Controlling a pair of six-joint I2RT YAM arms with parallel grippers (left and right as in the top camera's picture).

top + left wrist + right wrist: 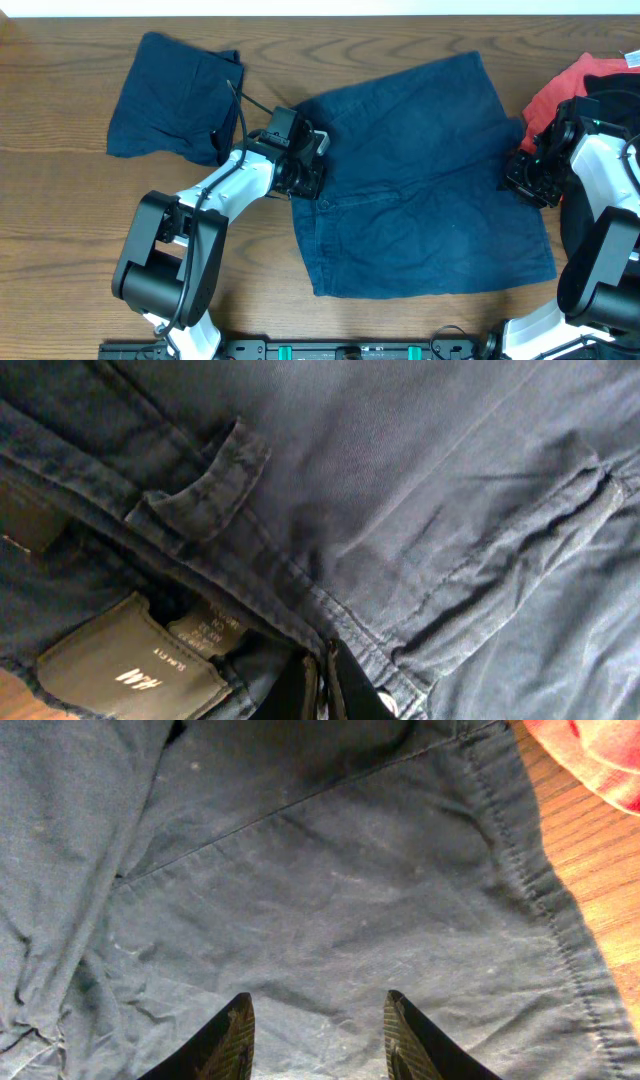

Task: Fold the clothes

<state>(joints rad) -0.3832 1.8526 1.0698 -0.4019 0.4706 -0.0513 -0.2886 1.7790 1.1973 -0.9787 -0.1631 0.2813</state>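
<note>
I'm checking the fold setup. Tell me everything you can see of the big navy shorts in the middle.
The shorts are dark navy woven cloth, spread open and lightly creased on the wooden table. Their waistband lies at the left, showing a belt loop and inner labels. The left gripper is shut at the waistband; the right gripper stands open at the right hem, near a red garment.

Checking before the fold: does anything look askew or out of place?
The navy shorts lie tilted against the table edge, not square. The coral-red garment sits bunched at the far right. Nothing looks damaged.
</note>
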